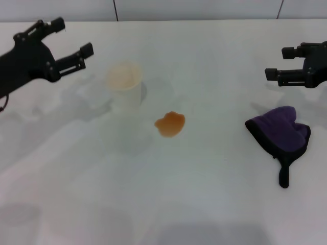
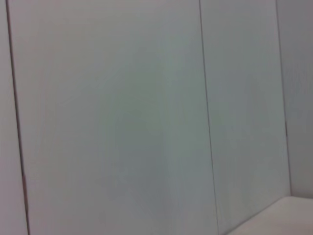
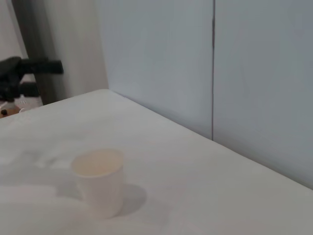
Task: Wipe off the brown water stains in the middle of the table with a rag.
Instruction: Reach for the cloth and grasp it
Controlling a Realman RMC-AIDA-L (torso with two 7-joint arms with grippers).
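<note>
The brown water stains [image 1: 170, 124] form one small orange-brown blot in the middle of the white table [image 1: 204, 194]. At the right lies the rag [image 1: 280, 131], dark purple with black edging and a black tail pointing toward the front edge. My right gripper [image 1: 278, 62] hovers open behind the rag, apart from it. At the far left, my left gripper [image 1: 74, 37] hangs open above the table, holding nothing. In the right wrist view the left gripper [image 3: 29, 73] shows far off.
A white paper cup [image 1: 124, 81] with a tan-tinted inside stands upright just behind and left of the stain, and the cup [image 3: 99, 181] also shows in the right wrist view. Pale wall panels [image 2: 146, 117] back the table.
</note>
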